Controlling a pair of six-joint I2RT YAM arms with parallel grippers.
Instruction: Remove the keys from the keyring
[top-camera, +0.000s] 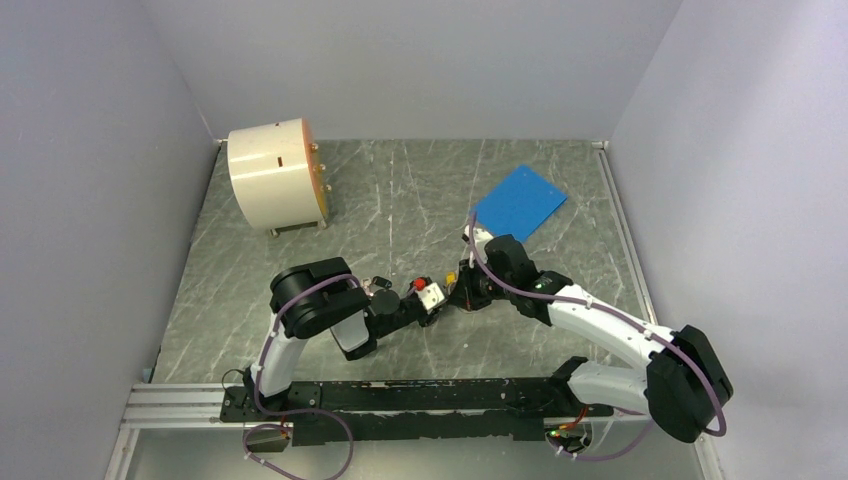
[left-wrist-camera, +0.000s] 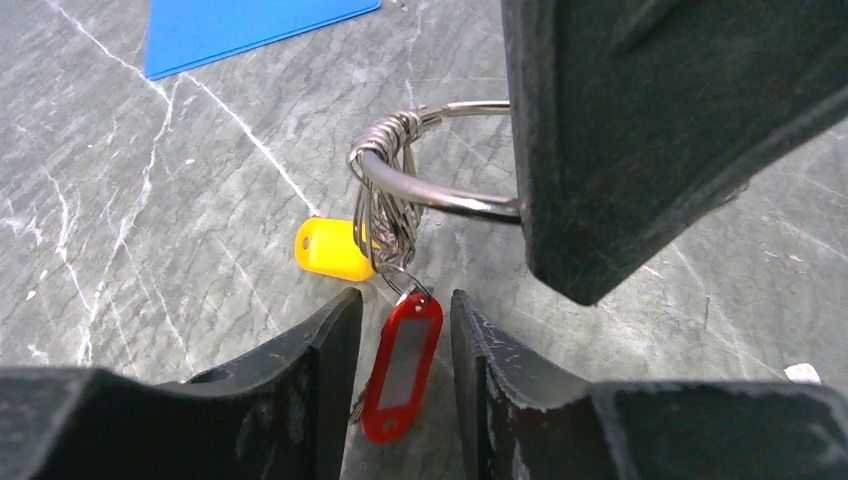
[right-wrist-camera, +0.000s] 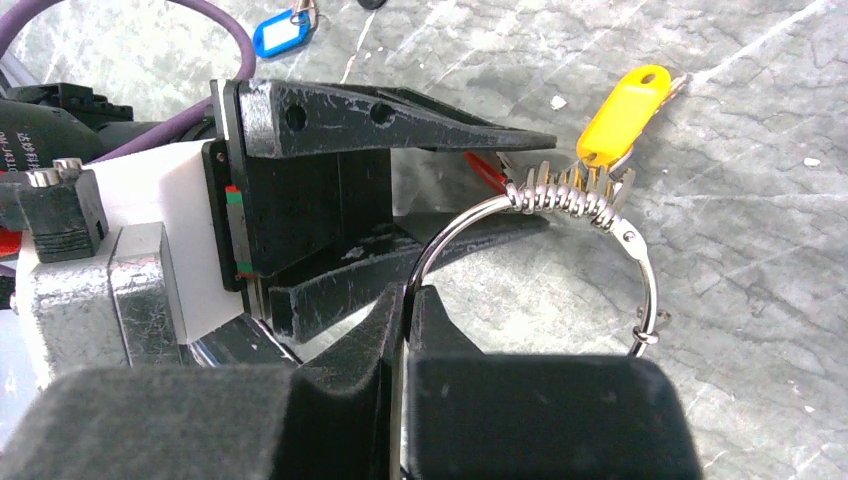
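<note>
The keyring (right-wrist-camera: 640, 270) is a thin silvery ring held just above the table, with small loops bunched at one spot (left-wrist-camera: 385, 180). My right gripper (right-wrist-camera: 408, 290) is shut on the ring's wire; it shows as a black block in the left wrist view (left-wrist-camera: 640, 130). A red-tagged key (left-wrist-camera: 402, 365) hangs from the loops and lies between the fingers of my left gripper (left-wrist-camera: 403, 300), which is open, with a gap on each side of the tag. An orange-yellow tagged key (left-wrist-camera: 333, 249) hangs behind it and also shows in the right wrist view (right-wrist-camera: 620, 115). Both grippers meet mid-table (top-camera: 445, 292).
A blue sheet (top-camera: 518, 200) lies at the back right of the table. A cream cylinder device (top-camera: 272, 175) stands at the back left. A blue-tagged key (right-wrist-camera: 280, 33) lies loose on the table beyond the left gripper.
</note>
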